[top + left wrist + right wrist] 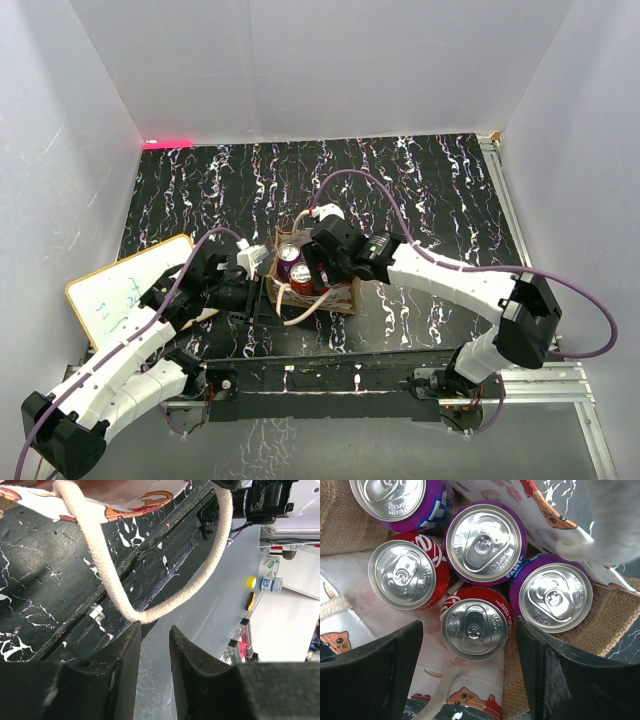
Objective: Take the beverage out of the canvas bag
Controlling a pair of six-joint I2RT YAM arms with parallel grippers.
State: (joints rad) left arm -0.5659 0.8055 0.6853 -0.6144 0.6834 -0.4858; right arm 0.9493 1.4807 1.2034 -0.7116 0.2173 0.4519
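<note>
Where the black, white-veined marbled table (pixel 420 180) filled the enclosure, a flat white board with an orange rim (pixel 115 290) lay at its left edge, close to the near left corner. The small boxy tan-brown canvas bag (pixel 345 297) stood about midway along the table, nearer the near edge, its mouth open upward. The right gripper (pixel 467 630) hung over that mouth with its black fingers spread wide, gripping nothing. Inside stood five aluminium cans packed together, three purple and two red. One red can (pixel 475 627) sat directly beneath the gap between the fingers, and whether they touched it could not be told. The left gripper (pixel 154 630) sat at the bag's left side, its fingers parted by a narrow gap and empty. A cream-white rope handle (pixel 125 607) looped just above its fingertips.
</note>
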